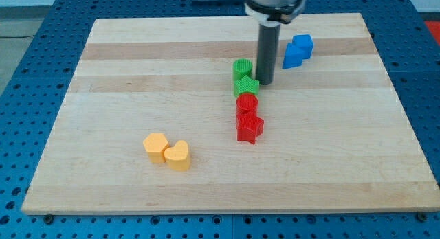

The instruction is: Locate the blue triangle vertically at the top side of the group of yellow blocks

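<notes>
Two blue blocks touch near the view's top right: one (303,42) behind and one (293,57) in front; I cannot tell which is the triangle. Two yellow blocks sit together at the lower left, a hexagonal one (156,146) and a heart (179,155). My tip (266,83) rests on the board just right of the green blocks, to the left of and slightly below the blue pair, apart from it.
A column of blocks runs down the middle: a green cylinder (242,68), a green star (245,86), a red cylinder (247,103) and a red star (249,128). The wooden board (103,74) lies on a blue pegboard table.
</notes>
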Action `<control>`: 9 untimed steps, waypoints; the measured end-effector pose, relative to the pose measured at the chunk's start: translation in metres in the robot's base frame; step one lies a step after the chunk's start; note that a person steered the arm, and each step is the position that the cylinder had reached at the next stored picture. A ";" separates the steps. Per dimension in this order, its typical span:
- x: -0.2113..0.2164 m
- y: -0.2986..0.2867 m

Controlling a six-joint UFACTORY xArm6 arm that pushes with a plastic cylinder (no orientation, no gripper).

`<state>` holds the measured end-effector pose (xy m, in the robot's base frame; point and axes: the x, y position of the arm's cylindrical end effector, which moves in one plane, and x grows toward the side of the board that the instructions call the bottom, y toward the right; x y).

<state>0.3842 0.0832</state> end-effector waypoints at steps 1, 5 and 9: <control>-0.004 0.047; -0.061 0.037; -0.070 -0.096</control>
<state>0.3147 -0.0130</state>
